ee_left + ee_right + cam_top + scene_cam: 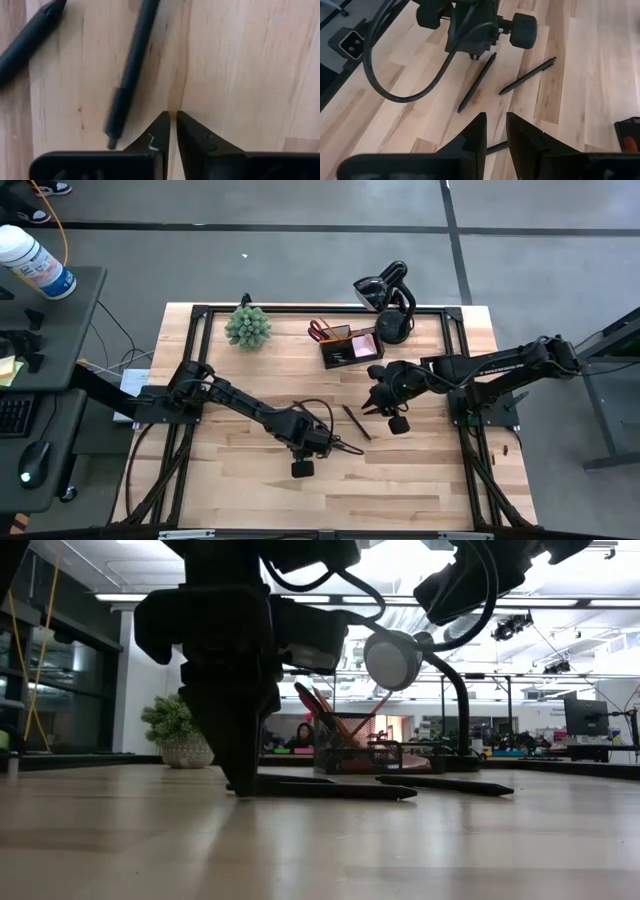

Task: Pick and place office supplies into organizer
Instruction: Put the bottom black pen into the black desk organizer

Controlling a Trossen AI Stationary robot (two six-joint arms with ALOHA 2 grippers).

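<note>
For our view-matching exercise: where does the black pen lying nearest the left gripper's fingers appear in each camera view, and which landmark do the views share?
High view: black pen mid-table, just right of the left gripper.
Low view: lying flat at centre, at that gripper's foot.
Left wrist view: slanting beside the fingers.
Right wrist view: upper centre.
Shared landmark: the left gripper, beside the pen in every view.
</note>
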